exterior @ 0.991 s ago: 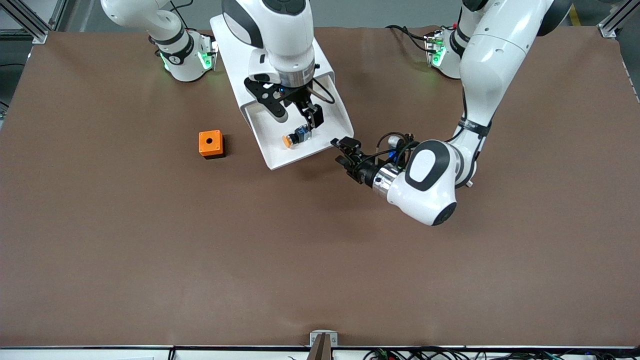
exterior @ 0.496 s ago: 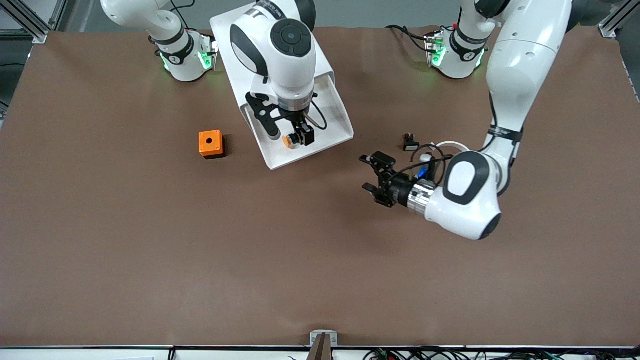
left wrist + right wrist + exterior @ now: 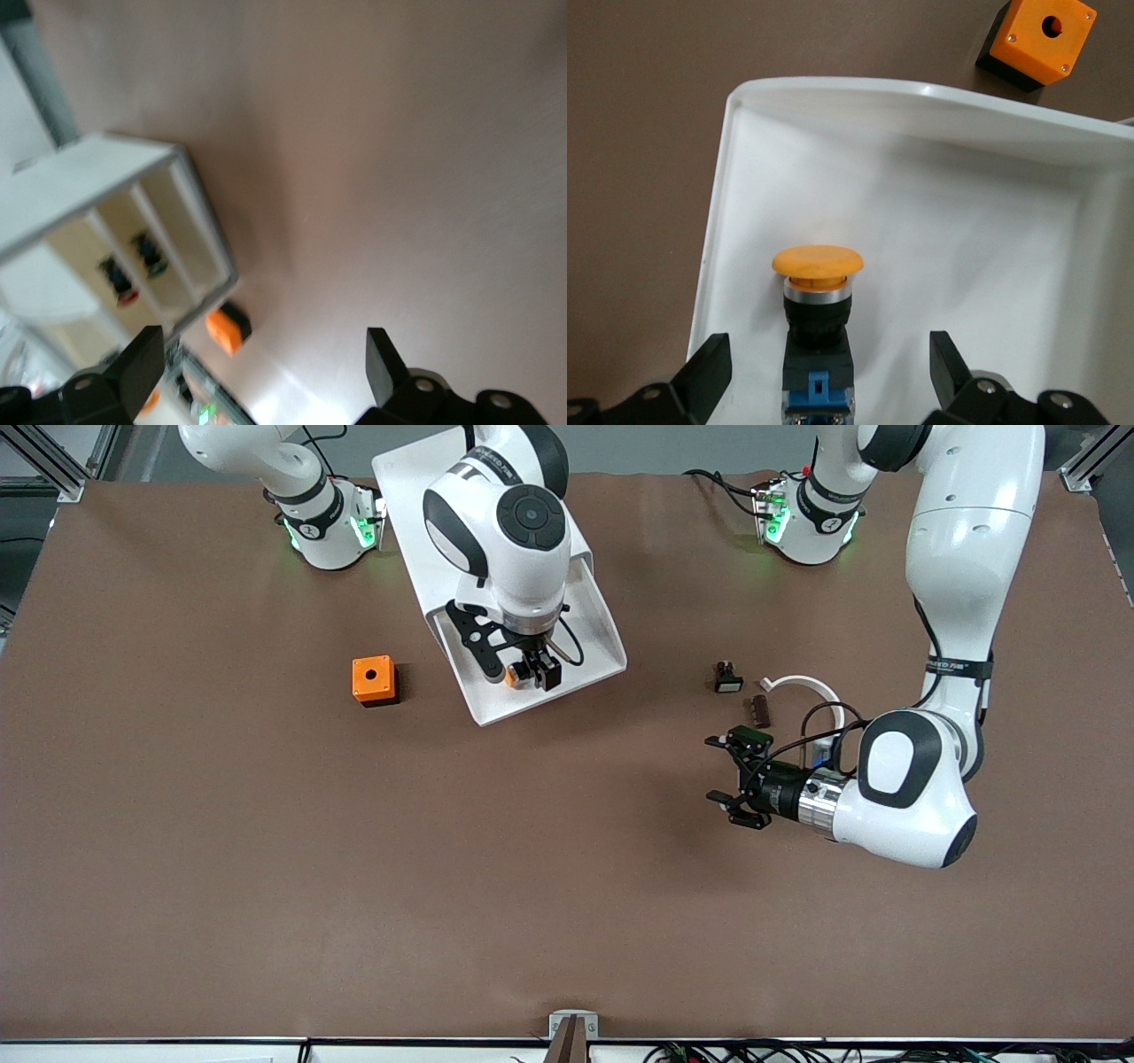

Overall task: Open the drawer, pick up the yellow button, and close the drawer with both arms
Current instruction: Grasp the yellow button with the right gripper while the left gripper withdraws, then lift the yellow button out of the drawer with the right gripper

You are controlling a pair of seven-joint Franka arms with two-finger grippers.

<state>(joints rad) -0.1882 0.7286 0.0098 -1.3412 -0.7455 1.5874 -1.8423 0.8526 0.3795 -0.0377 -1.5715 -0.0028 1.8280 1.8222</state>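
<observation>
While the drawer (image 3: 532, 682) stands pulled out of the white cabinet (image 3: 416, 505) near the desk's edge where the arm bases stand, the right gripper (image 3: 518, 673) hangs low inside it, directly over the button (image 3: 818, 332). Its fingers (image 3: 704, 376) are spread wide, one on each side of the button, and they do not touch it. The button lies on the drawer's white floor, its round orange-yellow cap pointing toward one of the drawer's side walls and its black-and-blue body lying between the fingers.

An orange cube (image 3: 373, 679) with a hole in its top sits on the brown desk (image 3: 266, 868), just beside the drawer on the side toward the right arm's end.

The left gripper (image 3: 737, 779) hangs over bare desk toward the left arm's end, well apart from the drawer. Its fingers (image 3: 133, 372) are wide open and hold nothing. Its wrist view looks back at the cabinet's front, where small parts lie in two lower compartments.

Near the left gripper, three small things lie on the desk: a black part with a white face (image 3: 727, 678), a dark strip (image 3: 760, 708) and a curved white piece (image 3: 802, 684).
</observation>
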